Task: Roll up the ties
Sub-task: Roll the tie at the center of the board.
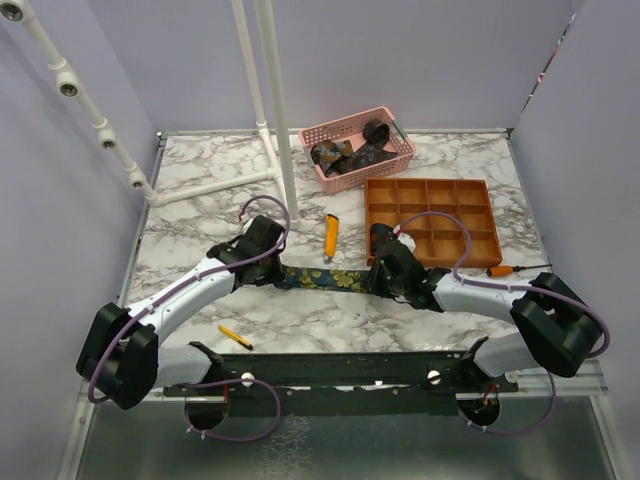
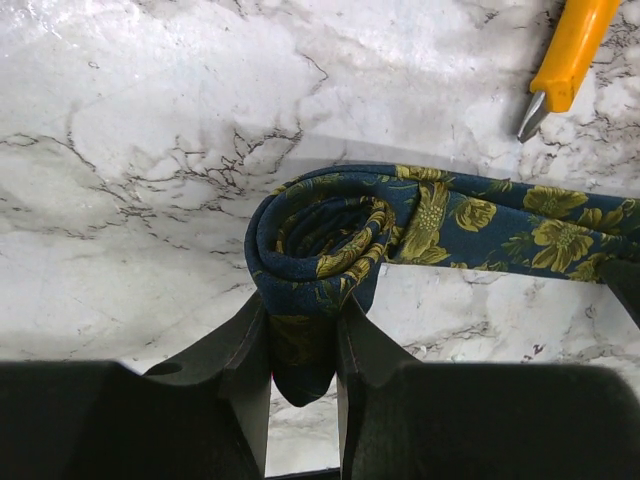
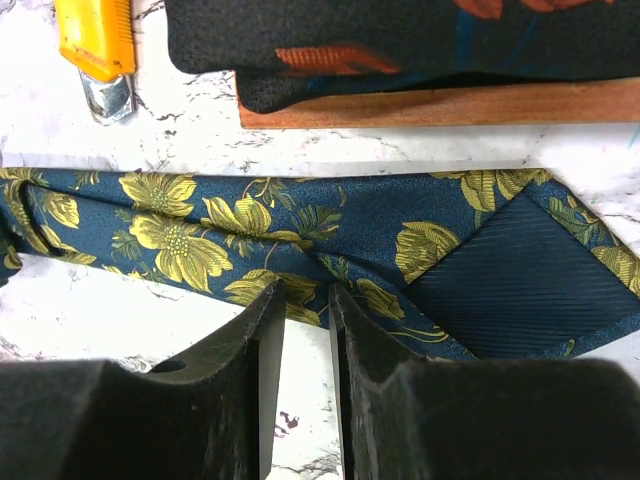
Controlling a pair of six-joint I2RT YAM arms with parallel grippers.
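A navy tie with yellow-green flowers [image 1: 325, 278] lies on the marble table between my two grippers. In the left wrist view its narrow end is wound into a small coil [image 2: 320, 235]. My left gripper [image 2: 303, 345] is shut on the coil's lower part, also seen from above [image 1: 262, 262]. The wide end [image 3: 300, 235] lies flat with its lining up. My right gripper [image 3: 306, 300] has its jaws almost together, tips resting on the tie's near edge, that edge between them; it also shows from above [image 1: 385, 270]. A black tie with orange print [image 3: 400, 40] lies in the tray's corner.
A pink basket [image 1: 357, 147] at the back holds several dark rolled ties. A brown compartment tray [image 1: 432, 215] stands right of centre. An orange-yellow utility knife [image 1: 331, 236] lies just beyond the tie. A yellow pencil [image 1: 235, 336] lies near the front. White pipe frame [image 1: 275, 100] stands at the back left.
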